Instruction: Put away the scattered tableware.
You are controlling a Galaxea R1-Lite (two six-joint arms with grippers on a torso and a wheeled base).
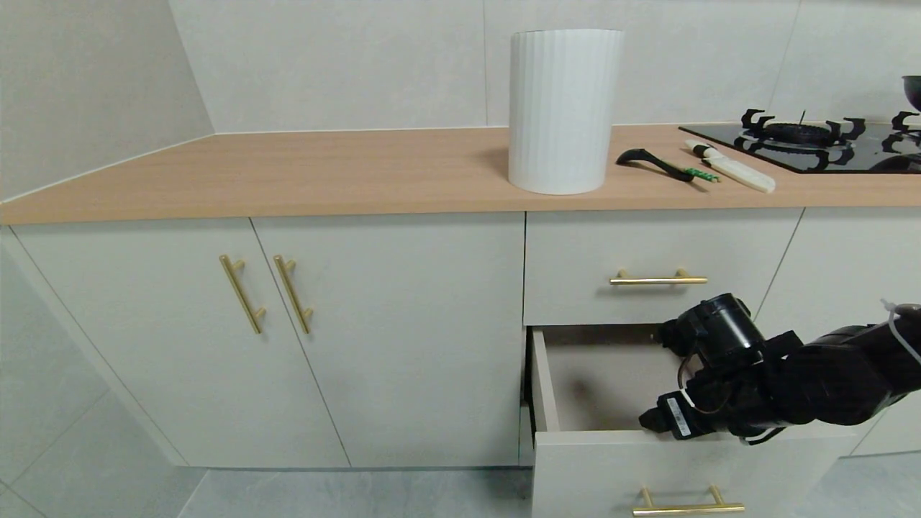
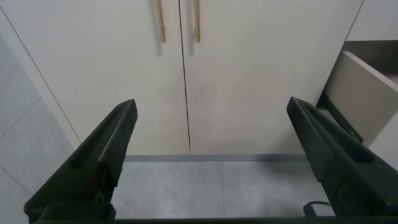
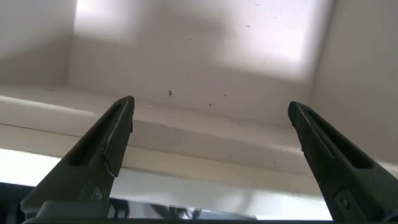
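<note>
Head view: a wooden bench (image 1: 324,173) runs along a tiled wall, with a tall white ribbed container (image 1: 563,108) standing on it. Just right of the container lie the scattered utensils: a black spoon (image 1: 651,164) and a long white utensil (image 1: 730,169), side by side, with a small green piece between their near ends. I cannot tell which of the two the piece belongs to. A black stove (image 1: 813,147) sits farther right on the bench.

Below the bench, the lower drawer (image 1: 547,388) is pulled out, and the part of its inside that can be seen is bare. The upper drawer (image 1: 658,279) above it is closed. The right arm (image 1: 827,381) comes in from the right and hangs over the open drawer's front edge.

Right wrist view: the right arm's fingers (image 3: 99,149) are spread wide with nothing between them, pointing into the pale inside of the drawer.

Left wrist view: the left arm's fingers (image 2: 99,152) are also spread wide and hold nothing. They face the closed cupboard doors (image 2: 249,62) and the grey floor (image 2: 205,186), with the open drawer's side showing at one edge.
</note>
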